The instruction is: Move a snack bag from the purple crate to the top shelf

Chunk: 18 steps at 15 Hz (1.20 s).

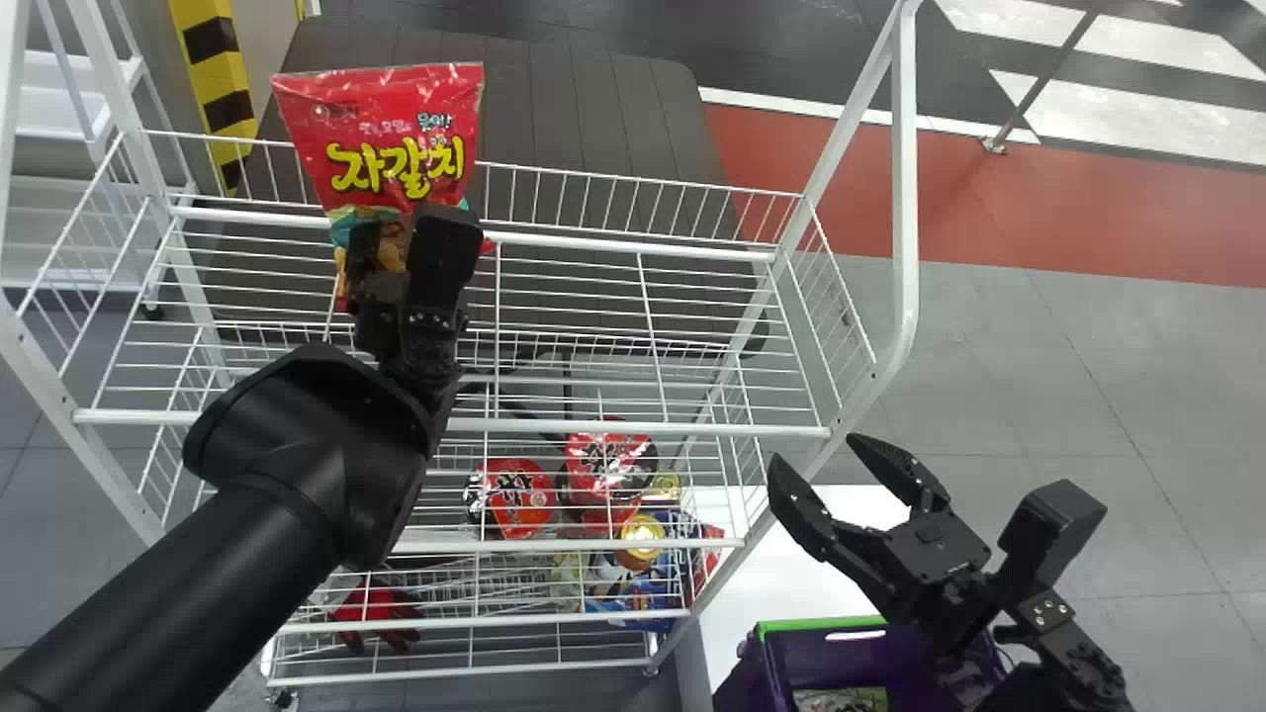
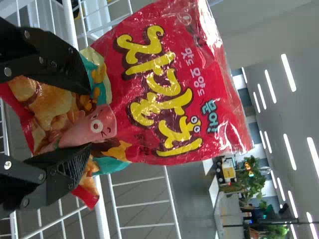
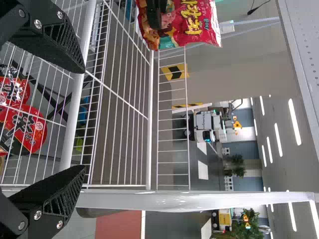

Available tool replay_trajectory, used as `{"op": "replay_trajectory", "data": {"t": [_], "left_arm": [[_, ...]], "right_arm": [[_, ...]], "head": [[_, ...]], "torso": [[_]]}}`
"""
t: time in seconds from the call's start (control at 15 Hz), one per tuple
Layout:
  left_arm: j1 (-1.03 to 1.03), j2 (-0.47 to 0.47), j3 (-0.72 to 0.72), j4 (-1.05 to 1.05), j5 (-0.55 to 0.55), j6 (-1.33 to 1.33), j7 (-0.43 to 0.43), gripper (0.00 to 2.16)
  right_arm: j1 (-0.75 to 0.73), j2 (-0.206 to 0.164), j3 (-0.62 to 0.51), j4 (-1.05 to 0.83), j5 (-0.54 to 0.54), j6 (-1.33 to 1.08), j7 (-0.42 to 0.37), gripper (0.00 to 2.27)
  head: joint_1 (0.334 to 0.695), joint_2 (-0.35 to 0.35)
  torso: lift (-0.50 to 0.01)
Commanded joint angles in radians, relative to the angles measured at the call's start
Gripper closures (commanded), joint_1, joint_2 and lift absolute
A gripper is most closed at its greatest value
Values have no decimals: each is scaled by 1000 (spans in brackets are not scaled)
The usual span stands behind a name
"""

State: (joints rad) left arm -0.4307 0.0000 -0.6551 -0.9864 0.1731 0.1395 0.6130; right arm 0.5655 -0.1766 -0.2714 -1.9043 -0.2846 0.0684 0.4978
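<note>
The snack bag [image 1: 391, 129] is held upright over the left part of the top shelf [image 1: 633, 429].
It is pinched low down between the fingers of the left gripper [image 1: 404, 242], while the right gripper [image 1: 819, 450] is held wide apart near the purple crate [image 1: 816, 653], at the near right. In the crate, part of a package [image 1: 841, 701] can be seen; below the top shelf, red packs [image 1: 524, 497] are held by the wire rack [image 1: 569, 545].

Your snack bag [image 1: 396, 94] is red, with yellow lettering and teal patches. You have a white shelf rack [image 1: 633, 427], a purple crate [image 1: 816, 624] rimmed in bright green, black left [image 1: 404, 229] and right grippers [image 1: 817, 450], and a post [image 1: 220, 84] banded yellow and black.
</note>
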Motion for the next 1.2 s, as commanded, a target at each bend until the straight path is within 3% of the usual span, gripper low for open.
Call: {"op": "replay_trajectory", "data": {"t": [0.0,0.13,0.33,0.53,0.93,1.13], "left_arm": [[1,-3,-1,-3,-20,26,5,704],[1,-3,-3,-8,-35,35,17,866],[4,-3,-14,-18,-43,38,71,1693],[30,-3,-14,-71,-99,108,88,1771],[162,-3,-8,-318,-386,473,56,1771],[196,-3,23,-402,-405,510,-4,1771]], "right_arm": [[-1,0,-2,4,-4,-2,1,147],[-1,-1,-2,4,-5,-2,1,147],[-1,0,-2,7,-5,-2,1,147],[-1,-1,-3,10,-8,-2,1,147],[-9,-6,-3,25,-15,-5,1,147],[-12,-8,-2,33,-15,-5,2,147]], "head": [[695,-247],[695,-246],[695,-243],[695,-240],[695,-259],[695,-256]], "torso": [[0],[0],[0],[0],[0],[0]]}}
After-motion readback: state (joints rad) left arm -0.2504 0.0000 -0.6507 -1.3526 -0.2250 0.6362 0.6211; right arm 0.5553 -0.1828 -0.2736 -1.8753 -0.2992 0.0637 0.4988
